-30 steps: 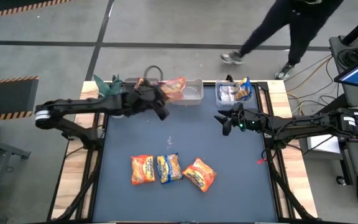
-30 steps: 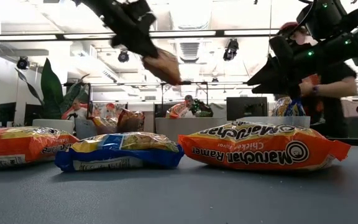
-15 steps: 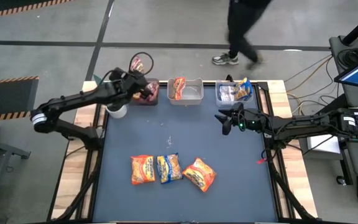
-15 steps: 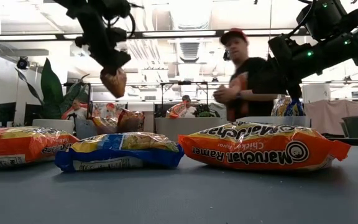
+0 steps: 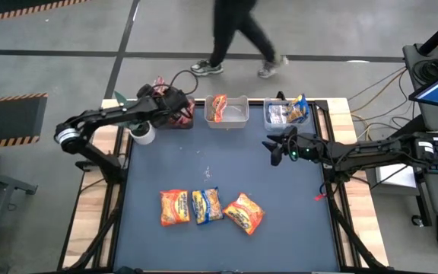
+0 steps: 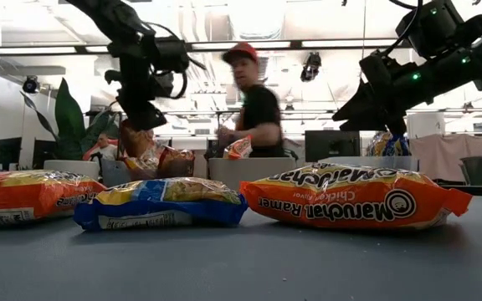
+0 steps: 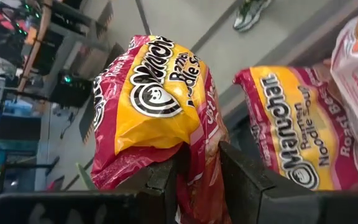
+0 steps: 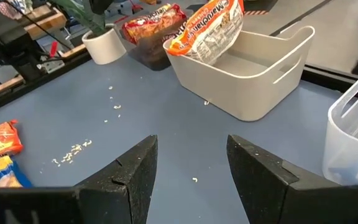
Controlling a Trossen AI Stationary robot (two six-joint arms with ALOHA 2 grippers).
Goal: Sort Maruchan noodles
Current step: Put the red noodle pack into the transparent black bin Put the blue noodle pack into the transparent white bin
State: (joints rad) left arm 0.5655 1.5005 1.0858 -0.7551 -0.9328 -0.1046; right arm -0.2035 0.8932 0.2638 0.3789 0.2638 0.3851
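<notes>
My left gripper (image 5: 167,97) is at the far left of the table, shut on a dark red and yellow Maruchan packet (image 7: 157,99) beside the dark left bin (image 5: 182,120). That bin holds another dark red packet (image 7: 297,137). The middle bin (image 5: 238,114) holds an orange packet (image 5: 217,106). The right bin (image 5: 280,114) holds blue-and-yellow packets (image 5: 299,109). Two orange packets (image 5: 175,207) (image 5: 244,213) and a blue one (image 5: 206,205) lie flat near the table's front. My right gripper (image 5: 274,146) hovers open above the table near the right bin. My left gripper pinches the dark red packet by a crumpled end (image 7: 197,171) between its two fingers (image 7: 160,180). The fingers slant down toward the table's far edge. The rest of the packet sticks out beyond the fingertips. I cannot tell whether it touches the bin.
A white cup (image 5: 143,135) stands by the left bin, under my left arm. Crumbs (image 8: 73,152) dot the dark mat. A person (image 5: 238,34) walks on the floor beyond the table's far edge. Open mat lies between the bins and the three front packets.
My left gripper has carried the dark red packet from beside the middle bin toward the table's left and far edge, turning and sinking until it is at the left bin. It has kept its hold. The person behind the table has walked leftward.
</notes>
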